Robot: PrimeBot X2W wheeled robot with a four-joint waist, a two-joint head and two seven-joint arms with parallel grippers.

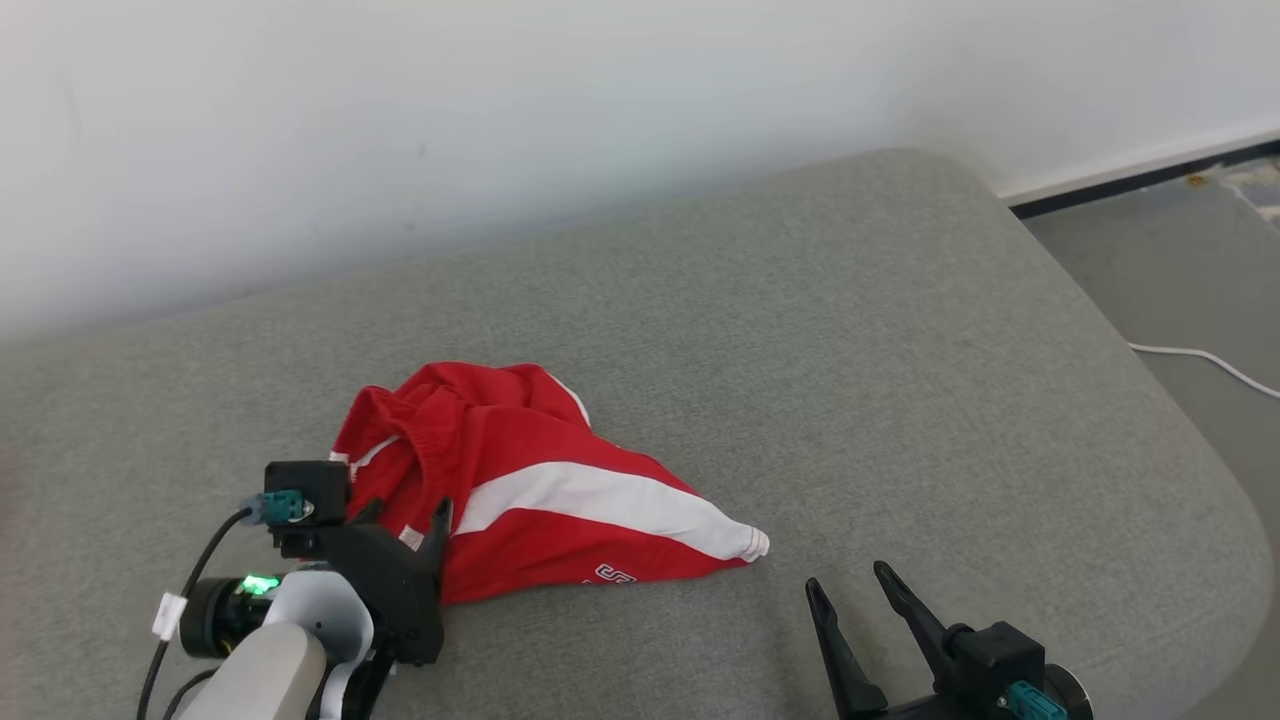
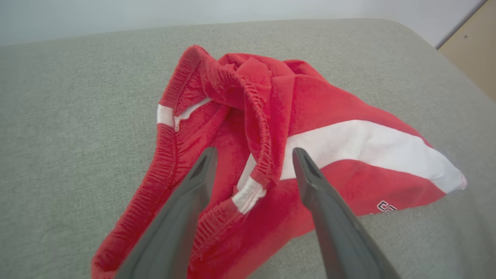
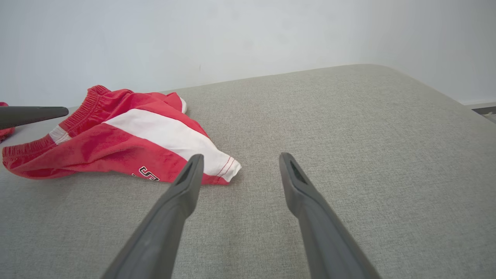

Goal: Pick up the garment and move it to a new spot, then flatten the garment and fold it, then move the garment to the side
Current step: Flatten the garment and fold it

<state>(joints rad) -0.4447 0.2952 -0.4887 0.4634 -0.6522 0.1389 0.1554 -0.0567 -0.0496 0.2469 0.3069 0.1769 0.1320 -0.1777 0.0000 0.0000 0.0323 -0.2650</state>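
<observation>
The garment (image 1: pixel 560 480) is a pair of red shorts with a broad white stripe, lying crumpled on the grey cushion (image 1: pixel 850 330). My left gripper (image 1: pixel 405 515) is open at the garment's near left edge. In the left wrist view its fingers (image 2: pixel 254 153) stand wide above the bunched elastic waistband (image 2: pixel 259 116), with red cloth (image 2: pixel 310 100) under and between them but nothing clamped. My right gripper (image 1: pixel 847 577) is open over bare cushion, just right of the garment's pointed white corner (image 1: pixel 750 543). In the right wrist view it (image 3: pixel 241 156) points past that corner of the garment (image 3: pixel 128 131).
A white wall (image 1: pixel 500 120) runs behind the cushion. The cushion's rounded edge drops off at the right to a grey floor (image 1: pixel 1180 270) with a white cable (image 1: pixel 1200 358). A wooden panel (image 2: pixel 471 50) shows at the far corner. One left finger (image 3: pixel 35 115) juts in beside the garment.
</observation>
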